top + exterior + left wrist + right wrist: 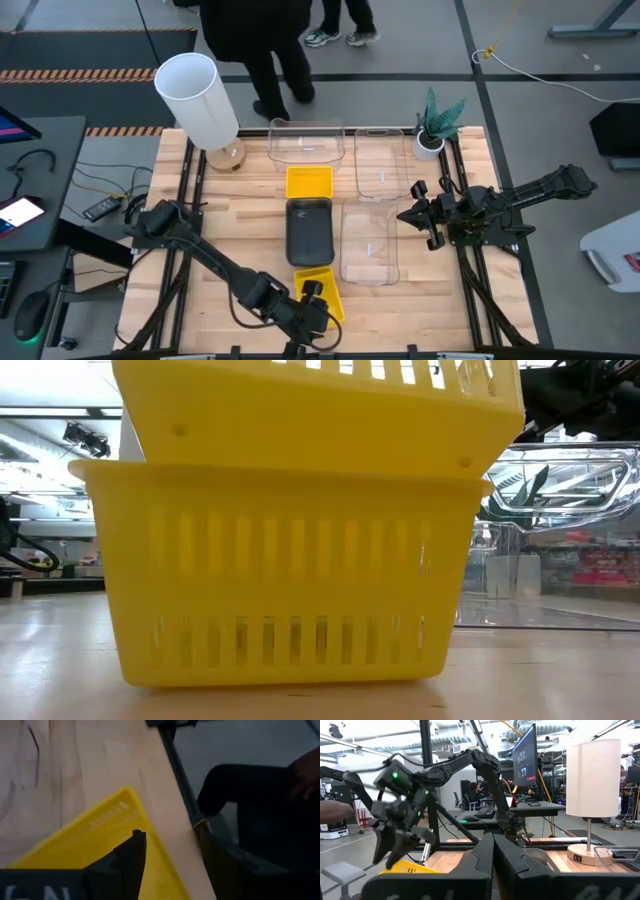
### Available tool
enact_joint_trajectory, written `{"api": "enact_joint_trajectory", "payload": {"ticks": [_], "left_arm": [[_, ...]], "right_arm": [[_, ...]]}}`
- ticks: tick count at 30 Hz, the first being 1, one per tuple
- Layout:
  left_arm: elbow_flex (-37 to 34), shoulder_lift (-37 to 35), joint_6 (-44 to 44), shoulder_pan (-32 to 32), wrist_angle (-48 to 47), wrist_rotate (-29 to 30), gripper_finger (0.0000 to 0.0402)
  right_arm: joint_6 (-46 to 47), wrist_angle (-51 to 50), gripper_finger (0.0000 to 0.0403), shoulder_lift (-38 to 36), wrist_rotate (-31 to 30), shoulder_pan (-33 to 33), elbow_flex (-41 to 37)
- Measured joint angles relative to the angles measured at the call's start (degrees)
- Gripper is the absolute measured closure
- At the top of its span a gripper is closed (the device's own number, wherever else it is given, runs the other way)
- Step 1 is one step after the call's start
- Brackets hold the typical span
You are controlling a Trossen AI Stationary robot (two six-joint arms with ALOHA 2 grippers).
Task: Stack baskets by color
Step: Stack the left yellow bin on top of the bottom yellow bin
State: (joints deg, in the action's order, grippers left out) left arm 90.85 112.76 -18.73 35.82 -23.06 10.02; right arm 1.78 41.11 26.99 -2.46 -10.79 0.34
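Two yellow baskets sit stacked near the table's front edge, the upper one [300,410] tilted on the lower one's rim. My left gripper [318,303] hovers open over them, one finger [132,857] above the upper basket's inside and the other [212,850] outside the basket. A third yellow basket [309,182] and a dark grey basket [309,230] lie in a row behind them. Clear baskets [370,243] [380,160] [306,143] lie to the right and at the back. My right gripper [405,213] waits shut at the right side, above the table.
A tall white cylinder lamp [195,95] stands at the far left corner and a small potted plant [437,125] at the far right. A person [260,40] stands beyond the far edge. Bare wood lies left of the basket row.
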Motion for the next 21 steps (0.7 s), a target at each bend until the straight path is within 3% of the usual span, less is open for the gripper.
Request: {"api": "enact_joint_trajectory", "payload": {"ticks": [10, 21], "left_arm": [[0.2, 0.9, -0.2, -0.4, -3.7, -0.9, 0.0226], [0.2, 2.1, 0.5, -0.5, -10.6, 0.0, 0.0336]], "right_arm": [[0.0, 0.4, 0.0386, 0.0, 0.0, 0.0, 0.0], [0.0, 0.4, 0.0386, 0.0, 0.0, 0.0, 0.0]]}}
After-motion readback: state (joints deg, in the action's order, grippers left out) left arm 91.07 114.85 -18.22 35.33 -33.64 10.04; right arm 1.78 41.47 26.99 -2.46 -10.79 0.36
